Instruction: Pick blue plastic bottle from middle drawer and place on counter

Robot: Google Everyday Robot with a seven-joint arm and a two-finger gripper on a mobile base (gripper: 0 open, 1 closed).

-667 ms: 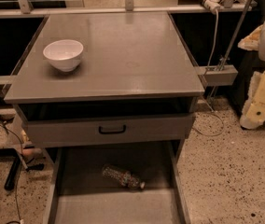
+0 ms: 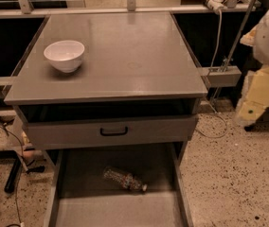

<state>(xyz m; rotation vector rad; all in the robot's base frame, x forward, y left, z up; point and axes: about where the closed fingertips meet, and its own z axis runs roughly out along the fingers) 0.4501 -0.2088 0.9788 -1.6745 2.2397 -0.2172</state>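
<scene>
Little has shifted since the moment before: the gripper at the right edge of the view seems a touch nearer the cabinet, while everything else lies as it did. It hangs beside the counter, off its right side and well apart from the drawers, and it is wide open; it holds nothing that we can see. We find the blue plastic bottle lying on its side on the flat floor of the middle drawer, which is pulled out at the bottom of the view, the cap pointing to the right and front. Above it, a drawer front with a black handle stands slightly out. A white bowl sits upright on the counter's left part.
</scene>
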